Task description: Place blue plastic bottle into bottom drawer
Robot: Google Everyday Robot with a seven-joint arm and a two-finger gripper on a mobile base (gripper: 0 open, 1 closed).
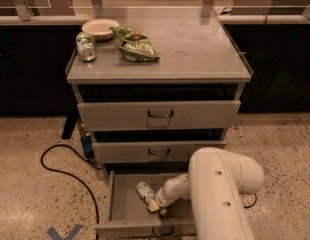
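Note:
The blue plastic bottle (144, 189) lies on its side inside the open bottom drawer (124, 209), left of the drawer's middle. My gripper (156, 206) is down inside the drawer at the bottle's near end, touching or almost touching it. My white arm (220, 194) reaches in from the right and hides the drawer's right part.
The two upper grey drawers (160, 115) are slightly open. On the cabinet top (195, 49) are a shiny can (85, 47), a white bowl (100, 28) and a green snack bag (135, 45). A black cable (60, 169) loops on the floor at left.

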